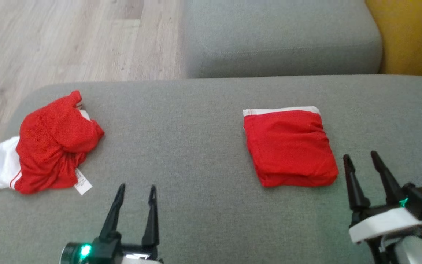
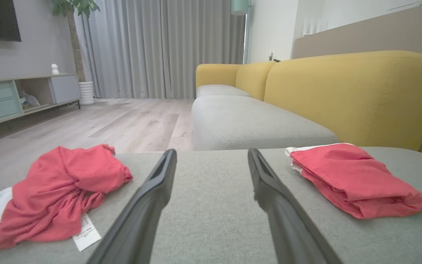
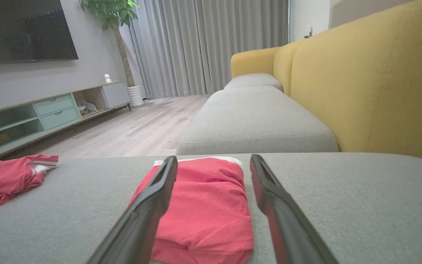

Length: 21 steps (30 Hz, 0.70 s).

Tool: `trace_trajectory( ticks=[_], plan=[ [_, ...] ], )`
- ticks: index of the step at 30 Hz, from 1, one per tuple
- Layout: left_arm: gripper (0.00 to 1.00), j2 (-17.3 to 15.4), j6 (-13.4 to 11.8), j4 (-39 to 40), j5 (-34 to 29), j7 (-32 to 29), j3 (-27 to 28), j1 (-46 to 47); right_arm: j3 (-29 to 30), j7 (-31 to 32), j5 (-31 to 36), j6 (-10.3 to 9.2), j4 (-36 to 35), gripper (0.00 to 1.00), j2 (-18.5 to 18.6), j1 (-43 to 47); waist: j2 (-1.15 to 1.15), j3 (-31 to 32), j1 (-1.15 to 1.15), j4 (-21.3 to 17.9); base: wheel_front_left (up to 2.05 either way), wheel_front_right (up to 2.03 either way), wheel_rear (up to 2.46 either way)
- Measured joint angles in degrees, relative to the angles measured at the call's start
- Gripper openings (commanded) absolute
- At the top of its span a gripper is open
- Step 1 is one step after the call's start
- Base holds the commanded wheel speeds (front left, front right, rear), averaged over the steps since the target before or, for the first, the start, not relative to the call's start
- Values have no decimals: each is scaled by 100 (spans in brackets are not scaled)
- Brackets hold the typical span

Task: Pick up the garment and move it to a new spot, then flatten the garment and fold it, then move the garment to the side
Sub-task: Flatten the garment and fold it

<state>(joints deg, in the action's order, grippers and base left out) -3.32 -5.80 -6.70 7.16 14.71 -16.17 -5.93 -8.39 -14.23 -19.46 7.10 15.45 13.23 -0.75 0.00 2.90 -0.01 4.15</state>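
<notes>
Left of folded garment (image 1: 289, 146), crumpled garment (image 1: 53, 146)

A broad grey seat cushion (image 1: 196, 146) carries two garments, well apart. A folded red garment (image 1: 289, 148) with a white band along its far edge lies flat at the right. A crumpled red-and-white garment (image 1: 50, 146) lies near the left edge, its white label (image 1: 82, 183) resting on the fabric.
</notes>
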Motion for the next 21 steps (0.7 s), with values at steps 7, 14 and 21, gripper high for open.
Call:
trace_trajectory(
  ticks=[7,14,21],
  plan=[
    [100,2,-56,0,-9,0,328,-350,-183,-14,385,0,-98,100,-310,614,0,222,0,-94,0,0,0],
    [100,5,-85,37,-68,0,416,-500,-292,-14,467,0,-27,100,-464,751,0,307,1,-104,0,0,0],
    [100,8,-82,12,-75,0,466,-511,-323,-14,544,0,46,100,-521,752,0,309,1,-90,0,0,0]
  ],
)
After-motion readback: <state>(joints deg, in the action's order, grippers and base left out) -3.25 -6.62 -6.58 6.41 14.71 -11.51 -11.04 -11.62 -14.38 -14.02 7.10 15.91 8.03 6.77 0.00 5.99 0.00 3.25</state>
